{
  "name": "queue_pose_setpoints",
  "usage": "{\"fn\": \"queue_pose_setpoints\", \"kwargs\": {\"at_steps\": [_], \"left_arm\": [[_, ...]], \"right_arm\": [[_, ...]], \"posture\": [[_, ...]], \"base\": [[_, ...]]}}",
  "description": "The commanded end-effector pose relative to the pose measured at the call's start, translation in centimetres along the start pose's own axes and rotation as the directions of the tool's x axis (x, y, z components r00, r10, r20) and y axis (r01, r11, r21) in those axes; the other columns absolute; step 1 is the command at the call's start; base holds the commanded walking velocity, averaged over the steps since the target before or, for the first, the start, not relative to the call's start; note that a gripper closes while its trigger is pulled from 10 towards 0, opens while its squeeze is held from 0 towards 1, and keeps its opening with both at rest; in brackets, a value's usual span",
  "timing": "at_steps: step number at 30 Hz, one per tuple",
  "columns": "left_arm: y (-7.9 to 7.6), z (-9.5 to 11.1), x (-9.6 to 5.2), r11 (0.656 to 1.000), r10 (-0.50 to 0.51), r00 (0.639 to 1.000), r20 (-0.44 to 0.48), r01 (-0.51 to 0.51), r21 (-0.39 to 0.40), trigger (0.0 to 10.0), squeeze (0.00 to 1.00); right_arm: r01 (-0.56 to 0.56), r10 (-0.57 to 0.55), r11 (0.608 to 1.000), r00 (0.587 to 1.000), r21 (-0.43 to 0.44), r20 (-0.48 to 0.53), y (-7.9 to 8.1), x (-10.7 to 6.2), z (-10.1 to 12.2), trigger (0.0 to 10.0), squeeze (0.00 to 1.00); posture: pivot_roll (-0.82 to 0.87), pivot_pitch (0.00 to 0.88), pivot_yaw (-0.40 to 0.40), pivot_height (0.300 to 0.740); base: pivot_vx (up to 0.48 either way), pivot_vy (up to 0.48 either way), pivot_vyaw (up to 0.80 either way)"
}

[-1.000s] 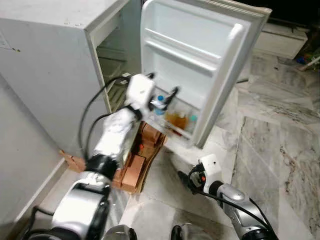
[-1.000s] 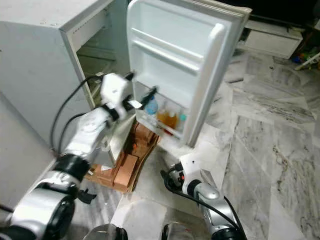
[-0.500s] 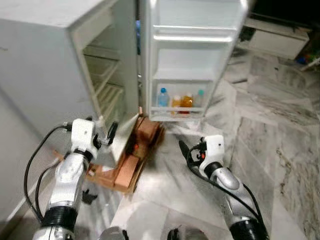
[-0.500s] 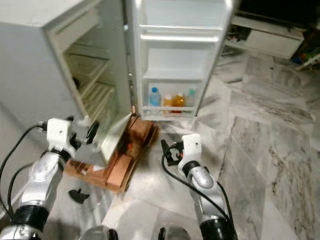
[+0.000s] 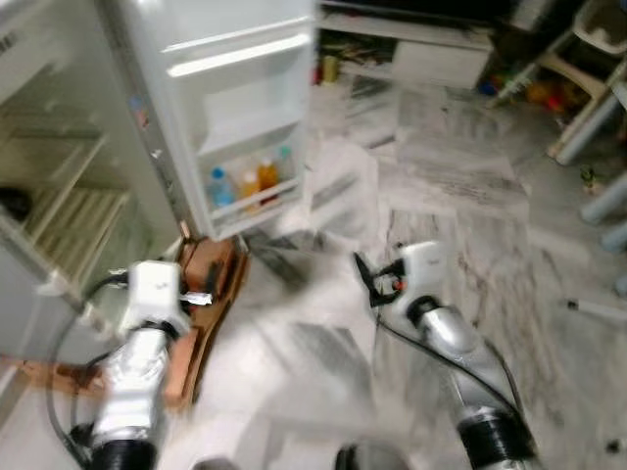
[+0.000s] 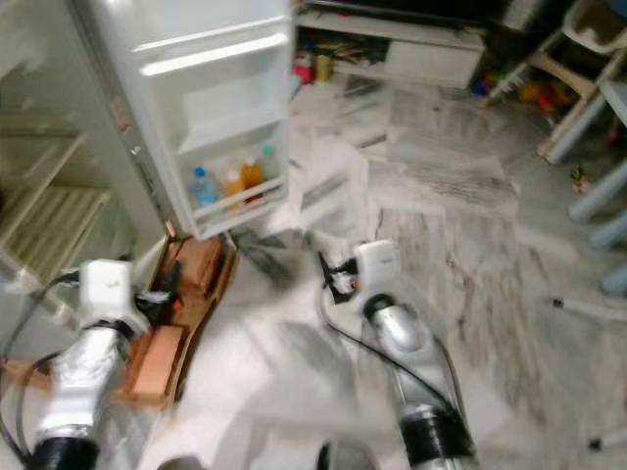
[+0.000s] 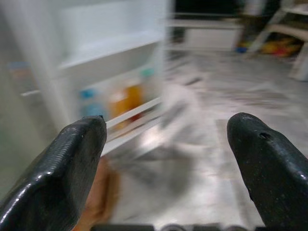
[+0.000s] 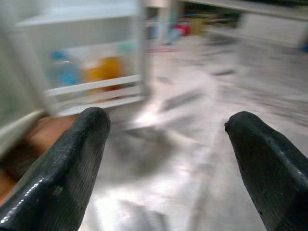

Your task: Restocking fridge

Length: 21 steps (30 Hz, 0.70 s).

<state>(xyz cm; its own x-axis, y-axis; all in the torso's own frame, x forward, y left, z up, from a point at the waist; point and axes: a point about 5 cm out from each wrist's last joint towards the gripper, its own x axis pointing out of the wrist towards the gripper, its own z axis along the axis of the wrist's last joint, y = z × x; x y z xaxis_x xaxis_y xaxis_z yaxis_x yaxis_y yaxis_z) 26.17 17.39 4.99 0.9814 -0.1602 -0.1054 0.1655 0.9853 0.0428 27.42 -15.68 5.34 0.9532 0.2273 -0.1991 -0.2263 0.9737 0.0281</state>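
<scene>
**A:** Where does the restock stand?

**B:** The fridge door (image 5: 230, 117) hangs wide open at about ten o'clock in the head view. Its lowest door shelf (image 5: 257, 201) holds four bottles (image 5: 253, 181) side by side: a blue-capped clear one, two orange ones and a paler one. The fridge's inner racks (image 5: 64, 211) at nine o'clock look bare, though the picture is smeared.

**A:** And the grippers?

**B:** Both are unclenched and hold nothing. The left gripper (image 7: 168, 159) shows its two black fingers (image 7: 62, 163) spread wide, the door shelf and bottles visible between them. The right gripper (image 8: 168, 159) is spread the same way over the marble floor (image 5: 460, 196), nothing between its pads. In the head view it sits near the middle, at about five o'clock from the door.

**A:** So what is the step?

**B:** My guess is that it is going for more stock. With both grippers free, the head looks across the room toward a low white cabinet (image 5: 431, 54) at twelve o'clock.

**A:** How to do that well?

**B:** Leave the door open so the shelf can be reached on return. Watch the cardboard and brick-coloured blocks (image 5: 201, 294) on the floor just below the door, near the left arm; stepping wide of them avoids a stumble. Let the blur settle before choosing an item.
</scene>
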Motion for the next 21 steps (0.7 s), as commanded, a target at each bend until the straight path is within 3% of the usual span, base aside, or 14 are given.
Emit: {"fn": "queue_pose_setpoints", "kwargs": {"at_steps": [1, 5, 9, 21], "left_arm": [[1.57, 0.13, -0.46, 0.998, 0.052, 0.999, 0.000, -0.052, 0.024, 10.0, 0.00], [1.41, 0.14, -0.52, 0.998, 0.053, 0.999, -0.002, -0.053, 0.020, 10.0, 0.00], [0.88, 0.37, -0.41, 0.999, -0.015, 1.000, -0.003, 0.015, 0.049, 10.0, 0.00], [0.76, 0.23, -0.01, 0.999, 0.010, 1.000, -0.018, -0.009, 0.044, 10.0, 0.00]], "right_arm": [[-0.033, 0.033, 0.999, 0.998, 0.008, 0.048, 1.15, 0.49, 0.98, 10.0, 0.00], [-0.041, 0.041, 0.999, 0.998, -0.002, 0.057, 1.29, 0.43, 1.04, 10.0, 0.00], [-0.044, 0.045, 0.999, 0.997, -0.016, 0.056, 1.14, 0.67, 1.13, 10.0, 0.00], [-0.023, 0.025, 0.999, 0.997, -0.024, 0.067, 0.91, 0.42, 1.13, 10.0, 0.00]], "posture": [[-0.02, 0.008, -0.063, 0.740], [-0.02, 0.005, -0.068, 0.740], [-0.02, 0.005, -0.068, 0.740], [-0.02, 0.007, -0.063, 0.740]], "base": [[0.458, 0.000, -0.80], [0.464, 0.000, -0.80], [0.480, 0.000, -0.80], [0.480, 0.000, -0.80]]}}
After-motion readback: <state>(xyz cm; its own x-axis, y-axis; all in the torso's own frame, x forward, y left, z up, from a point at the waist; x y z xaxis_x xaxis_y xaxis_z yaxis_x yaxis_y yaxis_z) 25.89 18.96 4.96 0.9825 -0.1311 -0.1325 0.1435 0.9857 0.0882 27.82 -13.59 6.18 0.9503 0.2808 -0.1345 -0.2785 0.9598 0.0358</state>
